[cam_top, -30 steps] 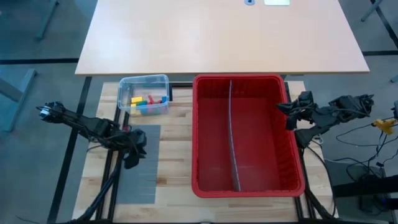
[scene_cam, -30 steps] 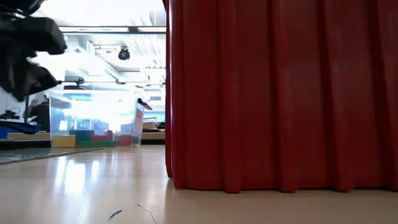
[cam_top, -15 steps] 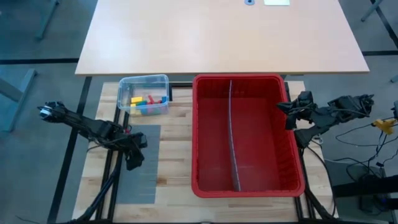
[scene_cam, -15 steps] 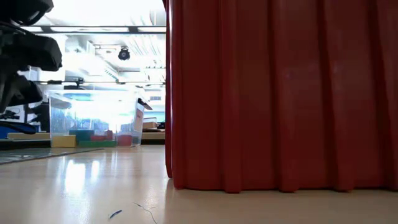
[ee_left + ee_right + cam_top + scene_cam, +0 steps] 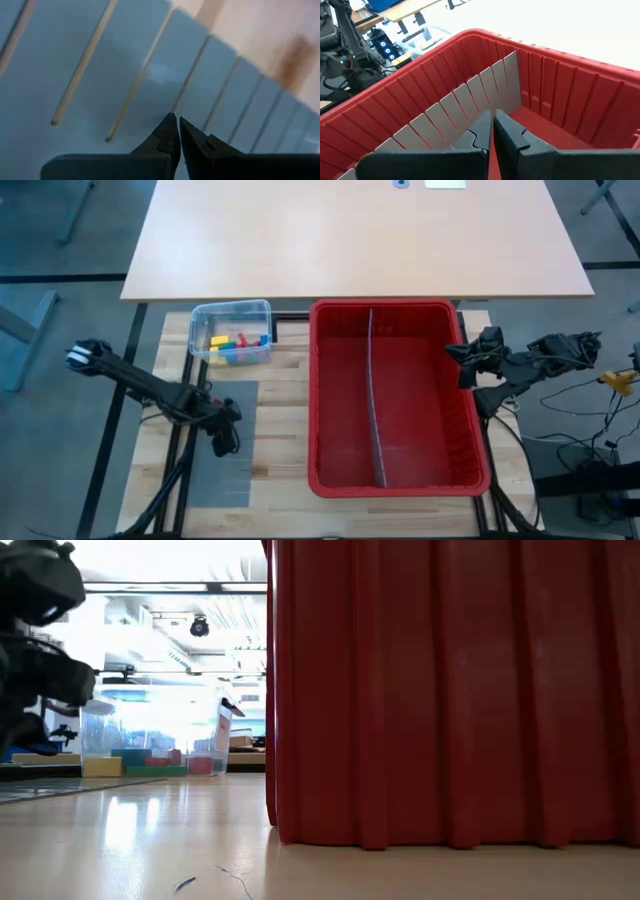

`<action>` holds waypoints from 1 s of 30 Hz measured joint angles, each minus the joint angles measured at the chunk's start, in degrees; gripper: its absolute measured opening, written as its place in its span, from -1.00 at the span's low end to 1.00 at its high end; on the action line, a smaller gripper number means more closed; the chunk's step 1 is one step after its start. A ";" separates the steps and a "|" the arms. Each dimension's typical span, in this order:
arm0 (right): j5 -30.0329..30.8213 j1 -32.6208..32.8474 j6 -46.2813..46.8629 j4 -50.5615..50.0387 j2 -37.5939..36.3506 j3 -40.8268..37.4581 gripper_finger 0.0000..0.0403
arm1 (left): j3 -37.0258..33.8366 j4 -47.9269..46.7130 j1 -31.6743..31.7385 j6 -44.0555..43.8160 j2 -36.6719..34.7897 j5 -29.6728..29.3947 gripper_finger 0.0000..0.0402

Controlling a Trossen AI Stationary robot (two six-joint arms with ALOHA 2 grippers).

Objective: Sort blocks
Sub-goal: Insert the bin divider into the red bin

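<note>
**Blocks wait in the tub, both grippers pressed together**

Blocks [image 5: 237, 343], small plastic pieces in yellow, red, green and blue, lie together inside a small clear plastic tub [image 5: 231, 311] with rounded corners, on the wooden slat table [image 5: 285, 415] just beside the far left corner of the big red ribbed plastic bin [image 5: 465, 410]; a thin grey slotted divider panel [image 5: 374, 390] stands upright along the middle of the bin; the left gripper [image 5: 223, 442] hangs over a flat grey slotted panel [image 5: 222, 470] lying on the table, fingers pressed together, holding nothing; the right gripper [image 5: 459, 363] sits at the right rim of the bin, also pressed together and empty.
</note>
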 joint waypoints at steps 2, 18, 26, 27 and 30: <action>-0.01 0.00 -0.02 0.00 0.01 0.00 -1.00 | -0.25 1.56 0.02 -0.23 2.23 0.60 -1.00; -0.01 -0.01 -0.92 -0.20 -0.01 0.00 -1.00 | 1.15 39.82 0.04 0.44 24.08 2.68 -1.00; -0.06 0.00 -0.87 -0.22 -0.06 0.00 -1.00 | 8.71 40.13 -0.41 10.85 29.55 6.91 -1.00; -0.08 0.00 -0.84 -0.22 -0.06 0.00 -1.00 | 9.71 39.15 -0.58 12.15 29.46 6.34 -1.00; -0.12 0.00 -0.76 -0.22 -0.06 0.00 -1.00 | 13.02 32.24 -1.75 15.98 28.53 2.70 -1.00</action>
